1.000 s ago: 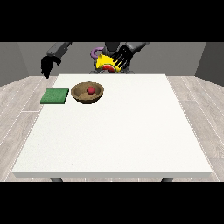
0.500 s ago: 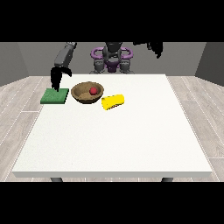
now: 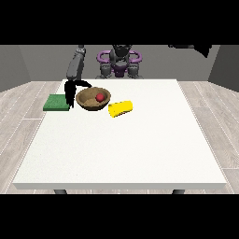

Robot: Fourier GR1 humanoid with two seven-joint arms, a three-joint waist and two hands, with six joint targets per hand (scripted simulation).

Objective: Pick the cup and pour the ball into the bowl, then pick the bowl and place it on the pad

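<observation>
Reaching down beside the brown bowl, the hand at the view's left hangs at the bowl's rim on the side facing the green pad, so that hand, bowl and pad line up almost straight across the table. How its fingers lie cannot be made out, and nothing shows it holding the bowl yet. The red ball already sits inside the bowl, and the yellow cup lies tipped on its side just beside the bowl, on the side away from the pad, its long axis running roughly across the view. That suggests pouring is finished and the bowl is the step in hand. The pad lies just beyond the hand, near the table's edge at the view's left, so the carry should be short and sideways. The hand at the view's right is raised well apart near the upper corner, its fingers unreadable, leaving the other hand plainly the nearer one.
</observation>
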